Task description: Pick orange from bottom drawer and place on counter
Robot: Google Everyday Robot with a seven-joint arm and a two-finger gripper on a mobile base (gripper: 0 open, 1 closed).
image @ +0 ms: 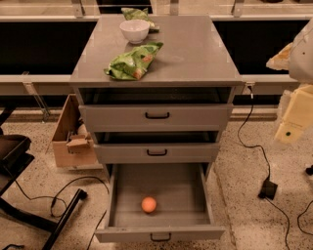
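At the far left stands a black metal frame (58, 219) with angular bars, and thin black cables (34, 197) loop around its foot over the speckled stone floor (234, 219). Next comes an open brown cardboard box (66, 141), its flaps bent, sitting on the floor against the cabinet's left side.

The flat, smooth grey counter (195, 53) forms the cabinet's top (it slightly overhangs the sides). On its left half lies a crumpled, shiny green snack bag (133, 62). Behind that is a small round white bowl (134, 30), glossy and smooth, with a second green bag (137, 13) just beyond it at the back edge.

Below the counter are two shallow grey metal drawers, the top drawer (117, 117) and the middle drawer (117, 153), each with a black handle and a dark gap above it. The deep grey metal bottom drawer (181, 193) is pulled well out. The small, smooth, round orange (148, 204) rests on its floor a little left of centre, toward the front wall but apart from it, with nothing over it.

Right of the cabinet, a black power cable (257, 141) trails down to a black boxy adapter (268, 188) on the floor. At the right edge hangs the cream-coloured, blocky plastic gripper (293, 119), level with the upper drawers and well apart from the orange. It is fully open (it is partly cut off by the edge).
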